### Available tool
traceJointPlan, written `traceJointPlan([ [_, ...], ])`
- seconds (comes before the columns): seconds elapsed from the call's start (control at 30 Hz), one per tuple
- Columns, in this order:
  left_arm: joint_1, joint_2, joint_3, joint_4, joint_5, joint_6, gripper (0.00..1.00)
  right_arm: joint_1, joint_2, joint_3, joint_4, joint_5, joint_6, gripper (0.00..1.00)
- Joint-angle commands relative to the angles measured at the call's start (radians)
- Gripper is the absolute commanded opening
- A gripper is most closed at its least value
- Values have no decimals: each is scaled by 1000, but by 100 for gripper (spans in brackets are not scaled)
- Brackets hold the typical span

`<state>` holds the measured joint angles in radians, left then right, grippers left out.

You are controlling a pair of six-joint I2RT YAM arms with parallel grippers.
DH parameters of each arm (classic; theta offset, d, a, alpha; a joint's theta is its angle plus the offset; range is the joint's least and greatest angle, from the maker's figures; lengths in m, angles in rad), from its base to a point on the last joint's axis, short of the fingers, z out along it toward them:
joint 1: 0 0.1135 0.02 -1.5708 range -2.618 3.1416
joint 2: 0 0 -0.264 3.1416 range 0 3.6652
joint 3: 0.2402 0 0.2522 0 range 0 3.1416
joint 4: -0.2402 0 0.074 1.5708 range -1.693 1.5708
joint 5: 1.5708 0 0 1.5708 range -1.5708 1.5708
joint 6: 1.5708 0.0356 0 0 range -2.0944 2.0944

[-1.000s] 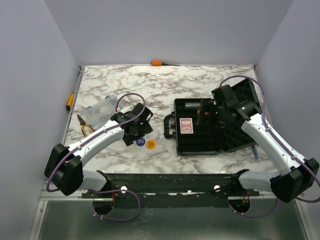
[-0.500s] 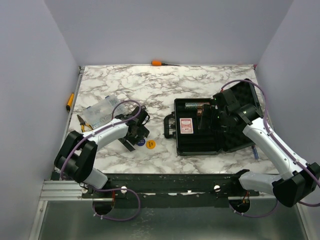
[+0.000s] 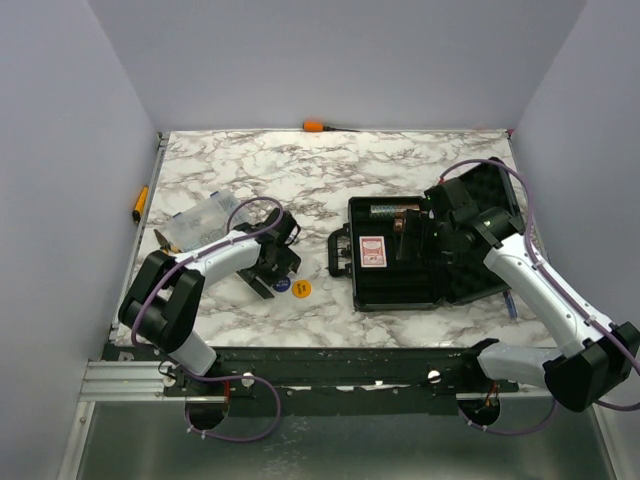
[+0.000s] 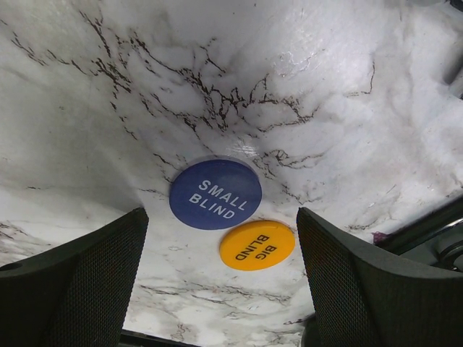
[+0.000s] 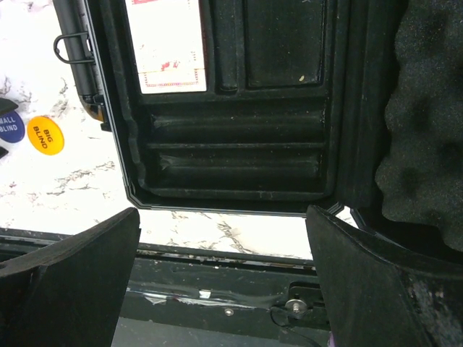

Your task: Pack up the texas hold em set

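**Inspector A:** State of the left hand point(image 3: 274, 266)?

**Inspector B:** Released, fingers spread, nothing held. It sits low over 2 discs lying flat on the desk point(image 3: 400, 160), left of centre in the top view: the blue disc point(image 4: 215, 194) and, just beside it, the orange disc point(image 4: 257, 245).

**Inspector A:** And the right hand point(image 5: 223, 211)?

**Inspector B:** Also released and empty, over the open black case point(image 3: 400, 292), centre-right. The red-backed card deck point(image 3: 372, 252) lies in the case's left part. The foam-lined lid point(image 5: 427, 130) stands open on the right.

Glossy marbled table point(image 4: 347, 108), lid point(image 5: 427, 144) — bumpy foam
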<state>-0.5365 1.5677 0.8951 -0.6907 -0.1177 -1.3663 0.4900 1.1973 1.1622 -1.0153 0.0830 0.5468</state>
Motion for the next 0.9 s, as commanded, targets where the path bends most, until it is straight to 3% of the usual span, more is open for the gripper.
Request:
traceJointPlan([
  [0.0,10,76,-22,48,5,5,84,5,22,2,-12,1,-22,99],
  [0.4,10,111,-3,-39,16,-10,82,5,108,43,-10,-25,-49,99],
  [0.67,9,113,4,-91,29,18,87,5,146,70,-6,-47,-38,99],
  [0.87,7,129,58,-154,-35,31,84,5,147,73,-6,-57,-30,99],
])
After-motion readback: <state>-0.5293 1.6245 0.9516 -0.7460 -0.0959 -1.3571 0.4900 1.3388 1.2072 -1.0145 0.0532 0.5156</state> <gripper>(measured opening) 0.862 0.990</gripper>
